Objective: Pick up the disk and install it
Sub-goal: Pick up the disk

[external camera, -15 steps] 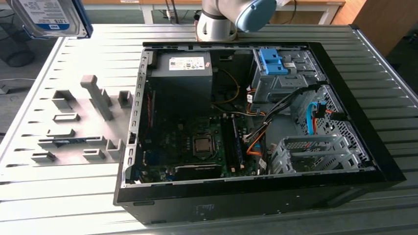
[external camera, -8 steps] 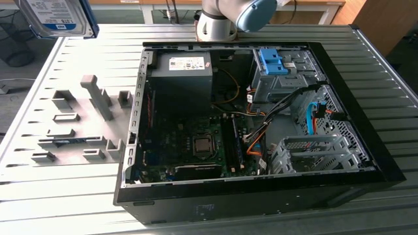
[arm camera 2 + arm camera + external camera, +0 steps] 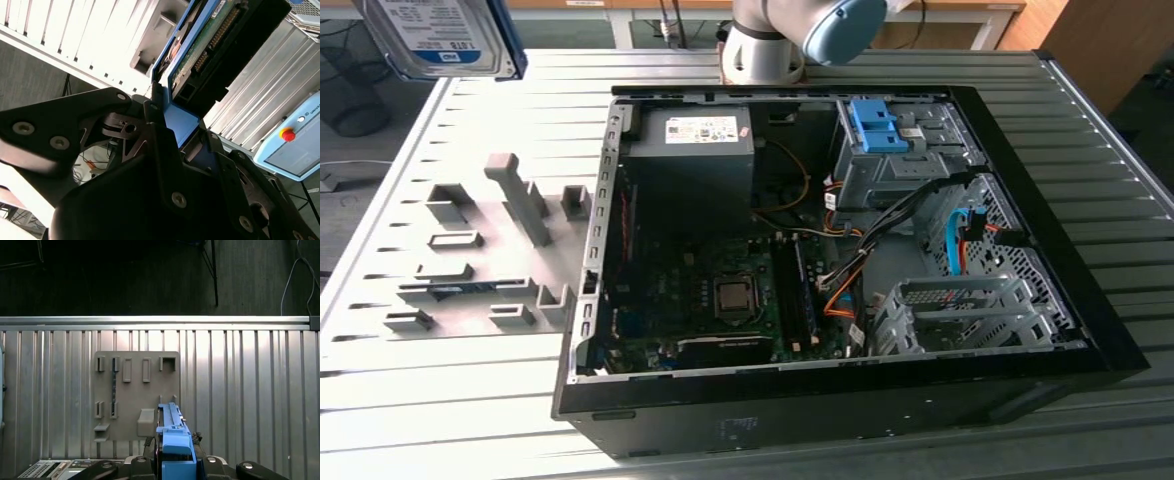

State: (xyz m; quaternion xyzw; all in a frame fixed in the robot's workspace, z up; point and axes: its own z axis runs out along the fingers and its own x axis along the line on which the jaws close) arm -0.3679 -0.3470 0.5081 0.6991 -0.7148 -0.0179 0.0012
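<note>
**Disk in my grip, raised over the table and away from the open case**

The slatted metal table point(image 3: 881, 70) carries everything here. On it lies the open computer case point(image 3: 854, 405), black, with its side panel off, toward the exterior view's right. Behind the case stands the base of my arm point(image 3: 781, 40).

Beside the case, toward the exterior view's left, a grey fixture plate point(image 3: 480, 290) with small upright holders rests flat on the table. In the first wrist view I look down on this same plate point(image 3: 135, 390).

Inside the case, the grey power supply point(image 3: 694, 150) with a white sticker sits at the far side. Next to it is a grey cage with a blue bracket point(image 3: 881, 125) on top.

The disk point(image 3: 443, 35) is in the air at the far corner on the exterior view's left, well apart from the case, with its white-and-blue label turned to the camera.

My gripper point(image 3: 182, 127) is closed on the disk point(image 3: 210, 45) – the black fingers press the blue rail from both sides. In the first wrist view the blue rail of the disk point(image 3: 175, 437) stands up from my gripper point(image 3: 175, 467), in front of the fixture plate.
</note>
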